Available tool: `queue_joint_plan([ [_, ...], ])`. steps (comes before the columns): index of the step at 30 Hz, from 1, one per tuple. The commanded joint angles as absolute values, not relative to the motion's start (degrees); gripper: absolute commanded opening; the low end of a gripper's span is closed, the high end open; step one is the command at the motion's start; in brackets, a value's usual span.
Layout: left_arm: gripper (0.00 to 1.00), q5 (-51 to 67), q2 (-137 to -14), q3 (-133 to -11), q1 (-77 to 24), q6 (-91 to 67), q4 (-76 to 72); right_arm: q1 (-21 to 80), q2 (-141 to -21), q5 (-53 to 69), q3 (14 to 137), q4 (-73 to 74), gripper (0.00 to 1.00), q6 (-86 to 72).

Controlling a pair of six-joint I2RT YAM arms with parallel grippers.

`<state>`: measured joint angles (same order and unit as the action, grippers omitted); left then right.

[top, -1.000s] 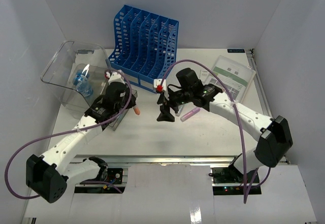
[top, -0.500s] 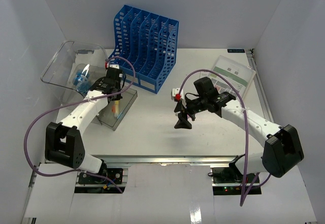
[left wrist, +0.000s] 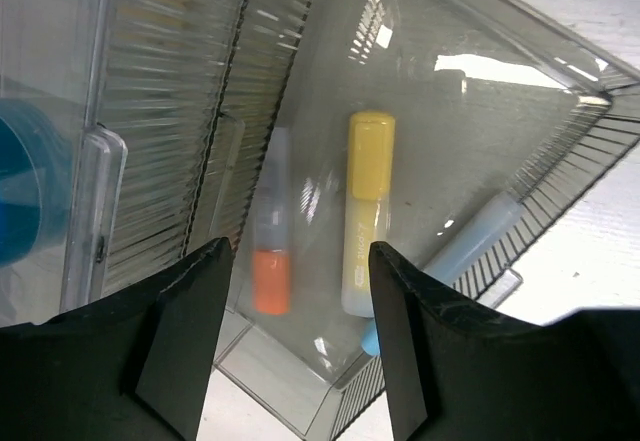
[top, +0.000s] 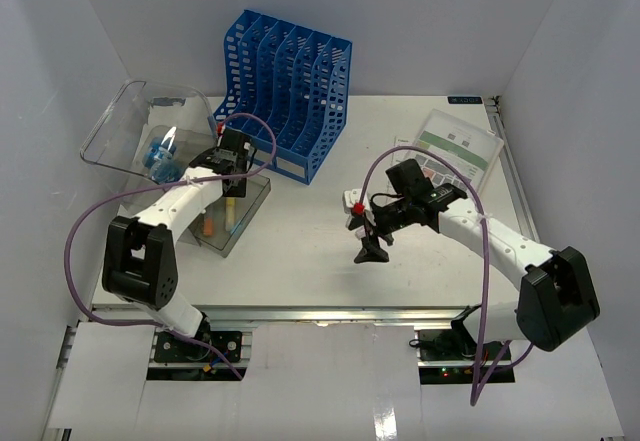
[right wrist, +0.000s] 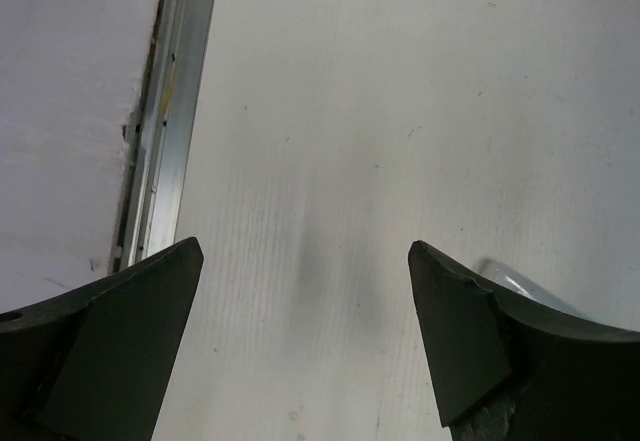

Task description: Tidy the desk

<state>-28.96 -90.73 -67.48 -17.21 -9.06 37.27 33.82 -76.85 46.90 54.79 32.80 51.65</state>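
My left gripper (left wrist: 300, 261) hangs open, empty, over the orange marker (left wrist: 272, 279) in the tray (left wrist: 460, 131); right gripper (right wrist: 305, 251) wide, empty, surface (right wrist: 350, 111) beneath both. Lifting away crooked, I could snag the tray wall.

You have two matching arms. The left arm (top: 180, 199) and the right arm (top: 490, 236) are glossy white plastic links joined by chunky, rounded black joint housings (top: 135, 273). A thin purple cable (top: 68, 256) hangs in loose loops along each. The right wrist carries a small red dot (top: 356, 205). The left gripper (left wrist: 298, 261) and the right gripper (right wrist: 305, 261) end in matte black, wedge-shaped fingers (left wrist: 190, 341).
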Motion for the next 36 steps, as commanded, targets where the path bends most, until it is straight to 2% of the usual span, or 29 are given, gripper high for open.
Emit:
queue_joint_plan([
  [1, 0.71, -18.56, -82.54, -71.24, -17.31, -8.92, 38.3, 33.75, -74.1, 43.41, 56.33, 39.99, 0.9, 73.7],
  [7, 0.87, 4.57, -67.36, -60.83, -17.31, -14.12, 33.65, 33.75, -79.12, 34.41, 57.37, 46.07, 0.9, 95.98],
  [11, 0.93, 14.71, -52.92, -47.96, -17.23, -20.3, 27.58, 33.75, -85.5, 29.01, 60.23, 48.09, 0.94, 98.72],
  [19, 0.98, 21.17, -33.37, -33.61, -17.23, -32.29, 21.45, 32.68, -91.42, 27.51, 66.48, 47.74, 0.99, 96.67],
  [26, 0.98, 19.6, -26.45, -28.3, -17.23, -38.05, 21.0, 30.57, -95.81, 25.49, 70.49, 52.11, 1.0, 96.42],
  [28, 0.98, 19.77, -25.54, -27.22, -17.23, -38.87, 20.84, 29.38, -96.99, 25.3, 71.1, 52.55, 0.95, 96.41],
  [36, 0.98, 25.22, -23.43, -25.71, -17.23, -40.75, 19.16, 28.03, -99.09, 24.24, 72.26, 52.47, 0.93, 95.01],
])
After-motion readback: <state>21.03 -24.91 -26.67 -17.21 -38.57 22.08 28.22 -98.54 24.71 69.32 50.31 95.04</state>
